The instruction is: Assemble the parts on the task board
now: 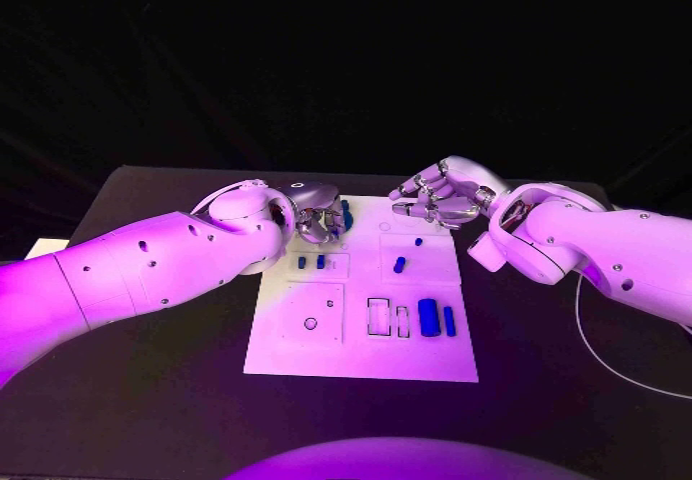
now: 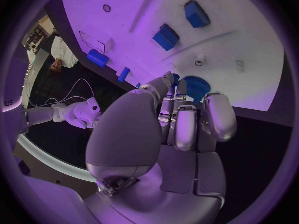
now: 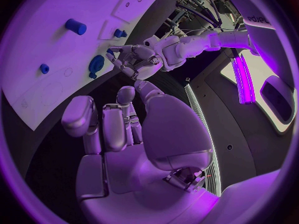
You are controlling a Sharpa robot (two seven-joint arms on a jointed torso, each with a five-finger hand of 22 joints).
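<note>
On the task board point(image 1: 361, 345) no text or number is readable; its marks are only outlines. In the left wrist view, a small dark marking at 9 o'clock and, in the right wrist view, dark lettering at 1 o'clock are both illegible.

Violet-tinted light, dark surroundings, strong fisheye bending in wrist views.

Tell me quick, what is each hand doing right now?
Left hand: fingers at a blue gear; whether it grips cannot be told.
Right hand: fingers curled, holding nothing.
</note>
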